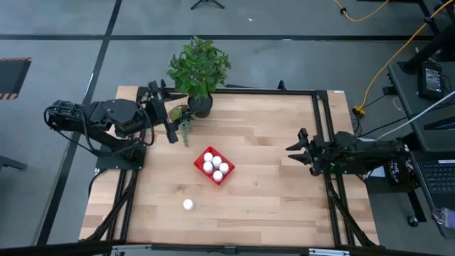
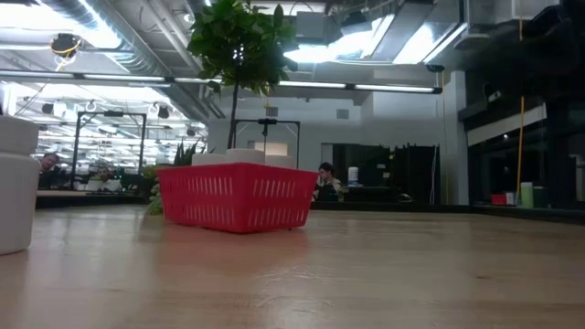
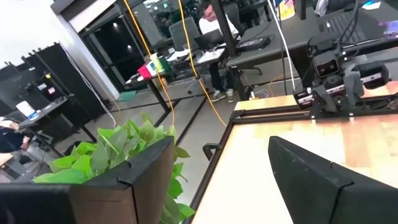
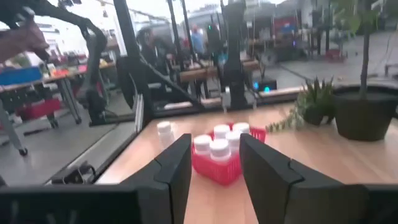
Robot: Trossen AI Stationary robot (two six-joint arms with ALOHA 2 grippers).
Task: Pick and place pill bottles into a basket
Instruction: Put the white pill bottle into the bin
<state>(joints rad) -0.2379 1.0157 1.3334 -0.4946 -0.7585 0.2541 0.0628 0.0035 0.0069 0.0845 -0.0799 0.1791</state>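
Five pill bottles (image 1: 215, 166) already stand in the red basket (image 1: 228, 176) near the middle of the tabletop (image 1: 270, 199), and one pill bottle (image 1: 188, 205) is left out on the wood, nearer the front edge and a little to the left of the basket, apart from it.

At the far left the left tool (image 1: 169, 114) hangs beside the potted plant (image 1: 200, 68), fingers spread and holding nothing, well away from the lone bottle. At the right edge the right tool (image 1: 296, 148) also has its fingers apart and empty, pointed toward the basket.

By my reading the last pick is the step in hand. It calls for one arm, probably the left though the overhead view leaves that unsure, to reach the loose bottle, close on it upright, and lower it into the sixth space.
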